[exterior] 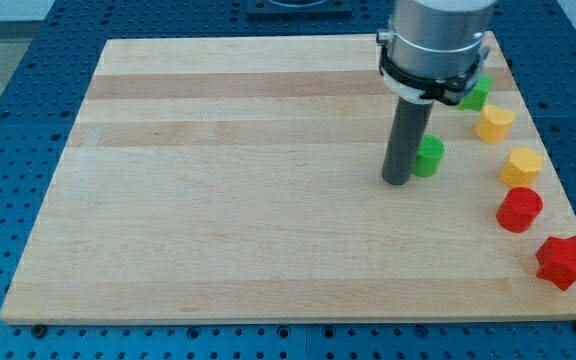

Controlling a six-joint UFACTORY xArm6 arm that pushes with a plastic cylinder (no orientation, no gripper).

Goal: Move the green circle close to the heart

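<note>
My tip [398, 181] carries no pincer, just a bare dark rod that holds nothing, and it sits touching or just beside the small green circle block [430, 156] on that block's left side in the view. The yellow heart block [494, 123] lies to the tip's right and slightly toward the view's top, past the circle.

Risk: an off-centre push likely lets the round block roll off the rod's side, or an overlong push knocks the heart toward the wooden board's [218, 200] right edge.

Nearby, right of the tip: another green block [476, 95], partly hidden by the arm, shape unclear; a yellow hexagon-like block [521, 165]; a red cylinder block [519, 210]; a red star block [564, 261] lowest. None lies between circle and heart.
</note>
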